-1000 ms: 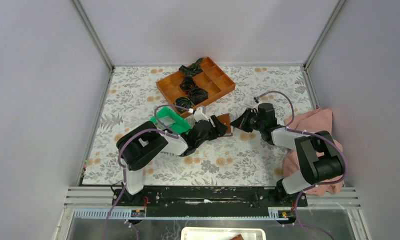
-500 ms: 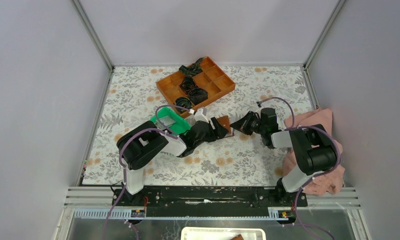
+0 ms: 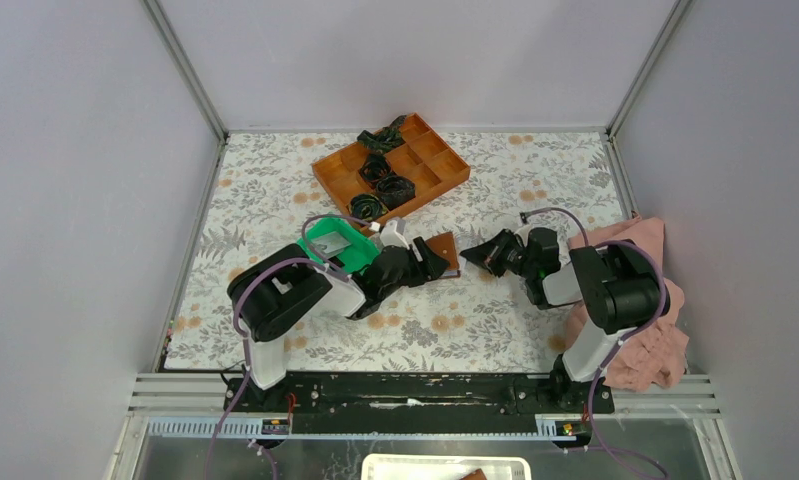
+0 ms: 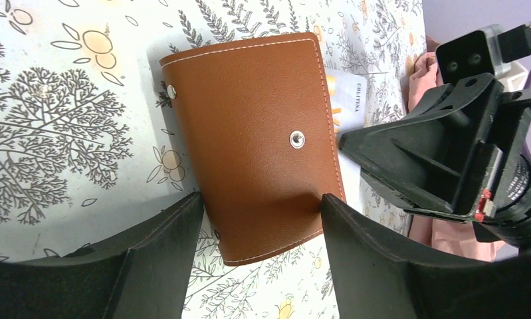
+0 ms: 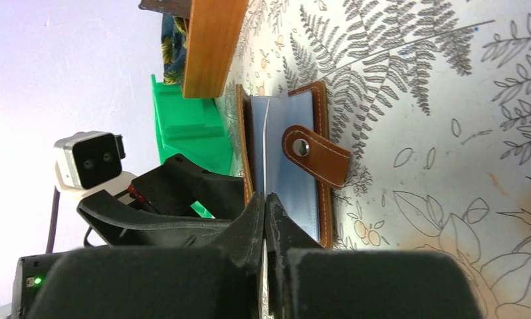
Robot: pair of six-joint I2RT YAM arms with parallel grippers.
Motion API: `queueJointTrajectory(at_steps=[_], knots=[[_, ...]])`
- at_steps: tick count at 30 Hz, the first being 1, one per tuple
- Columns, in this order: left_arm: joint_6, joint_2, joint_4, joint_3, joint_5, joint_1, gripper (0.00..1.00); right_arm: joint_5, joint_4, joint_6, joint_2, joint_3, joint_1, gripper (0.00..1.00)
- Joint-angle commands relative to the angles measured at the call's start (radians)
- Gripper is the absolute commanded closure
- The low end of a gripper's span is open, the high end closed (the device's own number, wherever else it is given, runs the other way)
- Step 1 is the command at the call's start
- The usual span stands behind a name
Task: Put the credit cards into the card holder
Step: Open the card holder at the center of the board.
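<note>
The brown card holder stands tilted up off the floral table, its outer face with a snap stud toward the left wrist camera. My left gripper has its jaws wide, one finger against each side edge, shut on the card holder. From the opposite side my right gripper is shut on a thin pale credit card. The card is seen edge-on, reaching into the grey-blue inner pockets beside the snap tab. In the left wrist view, this credit card shows just past the holder's right edge.
An orange compartment tray holding black coiled items sits behind the grippers. A green tray lies just left of my left gripper. A pink cloth is bunched at the right edge beside my right arm.
My right arm has folded in, its wrist coming nearer and lower while its gripper stays at the card holder. The left gripper and card holder shifted slightly left. Neither gripper's jaws changed.
</note>
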Motion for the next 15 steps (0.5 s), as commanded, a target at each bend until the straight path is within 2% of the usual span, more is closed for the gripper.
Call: queueJointTrajectory(at_steps=[1, 8, 15], knots=[[0.007, -0.022, -0.014, -0.025, -0.049, 0.007, 0.27, -0.033, 0.058, 0.011, -0.068, 0.001, -0.003, 1.00], [0.004, 0.002, 0.061, -0.025, -0.023, 0.014, 0.27, -0.037, 0.014, 0.001, -0.146, -0.004, -0.004, 1.00], [0.003, 0.024, 0.139, -0.025, 0.016, 0.023, 0.27, -0.049, 0.032, -0.001, -0.118, -0.007, -0.002, 1.00]])
